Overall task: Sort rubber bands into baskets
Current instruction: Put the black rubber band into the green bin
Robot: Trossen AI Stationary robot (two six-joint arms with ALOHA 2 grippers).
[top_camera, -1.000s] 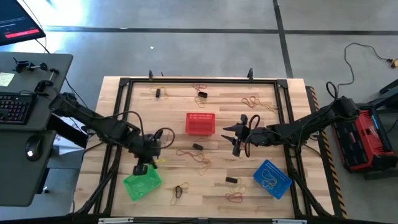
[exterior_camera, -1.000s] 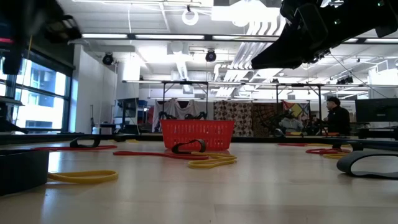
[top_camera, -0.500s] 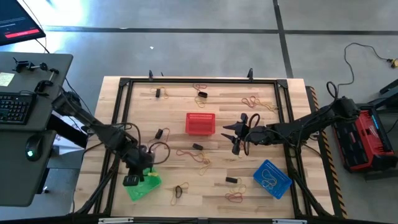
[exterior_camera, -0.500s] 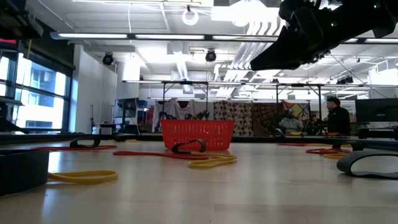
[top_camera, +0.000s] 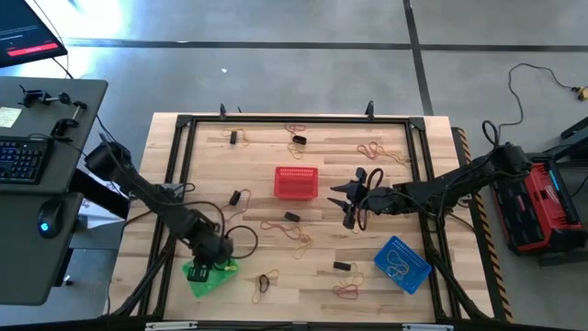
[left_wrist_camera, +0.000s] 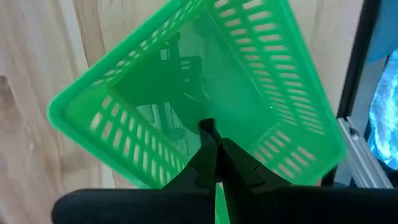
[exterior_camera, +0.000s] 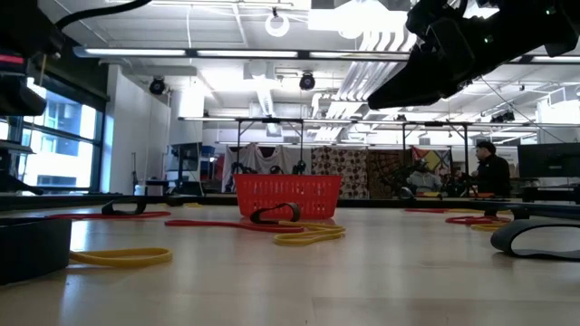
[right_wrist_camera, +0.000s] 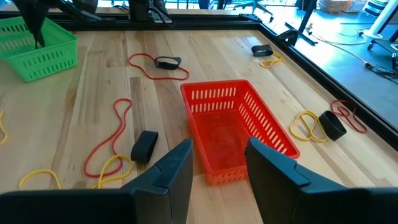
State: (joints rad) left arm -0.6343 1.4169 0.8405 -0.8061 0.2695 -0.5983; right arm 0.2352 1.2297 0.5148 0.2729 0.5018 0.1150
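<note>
The red basket (top_camera: 296, 182) stands near the middle of the wooden surface (top_camera: 395, 184) and serves as the landmark here. The left pincer (left_wrist_camera: 210, 134) hangs over the green basket (top_camera: 209, 274), which sits well away from the red basket toward the surface's near left corner; its two dark fingers are clenched tight together with nothing between them, their tips pointing down into the green basket's bare floor. The right pincer (top_camera: 352, 195) hovers just to the right of the red basket, its fingers (right_wrist_camera: 171, 171) released and spread apart, holding nothing, aimed at the red basket's open top. The blue basket (top_camera: 401, 264) lies farther right and nearer the front edge than the red basket, with a tan rubber band (top_camera: 397, 269) inside it. Other rubber bands (top_camera: 296, 233) are scattered on the surface around the red basket: a black band (right_wrist_camera: 144, 146) and a red loop (right_wrist_camera: 106, 140) lie just in front of it, tan and black ones (right_wrist_camera: 320, 124) beside it, more along the far rail. In the low view a person (exterior_camera: 490, 170) stands in the room behind the red basket.
</note>
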